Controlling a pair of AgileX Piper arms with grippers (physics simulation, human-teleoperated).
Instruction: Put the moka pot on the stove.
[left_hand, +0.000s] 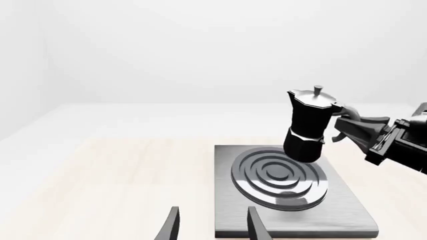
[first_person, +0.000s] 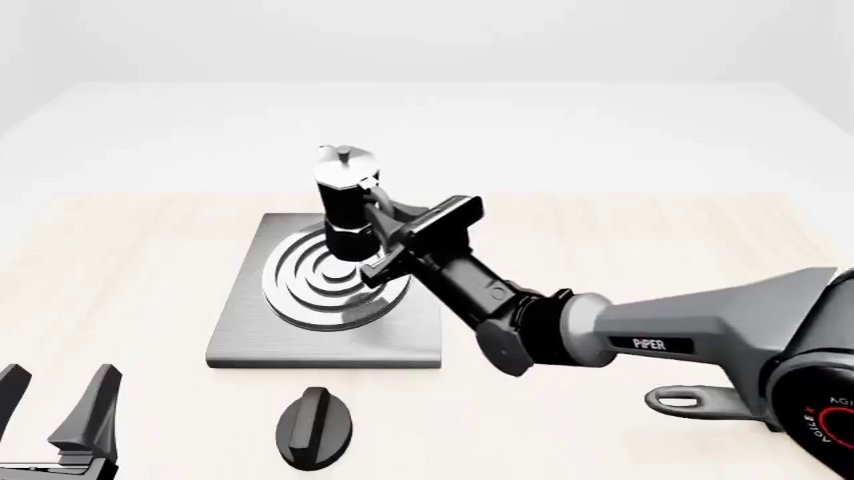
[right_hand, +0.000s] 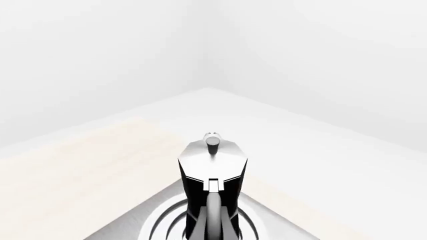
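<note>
Nearest the front camera, my left gripper (first_person: 54, 395) is idling at the near-left edge of the pale wooden tabletop (first_person: 120, 280), its two dark wedge-shaped fingers (first_person: 94, 405) standing apart with nothing between them. Just beside it, a black oval knob (first_person: 315, 427) is lying flat on the wood, in front of the stove.

Out at the middle, my right gripper (first_person: 378, 228) is reaching in from the right, and its fingers are clamping the black side handle of the moka pot (first_person: 346, 205). I am holding that pot upright, its faceted black body pinching to a narrow waist under a shiny silver lid and small knob. In the left wrist view the pot's (left_hand: 308, 125) base is hanging clear of the metal, above the far edge of the burner rings. From the right wrist the handle is running straight down the pot (right_hand: 212, 177) toward me.

Below it the stove (first_person: 240, 340) is sitting flat, a brushed grey square slab with concentric silver and black rings, much wider than the pot. Bare slab is showing all round the rings, and open tabletop is stretching to the left and far sides.
</note>
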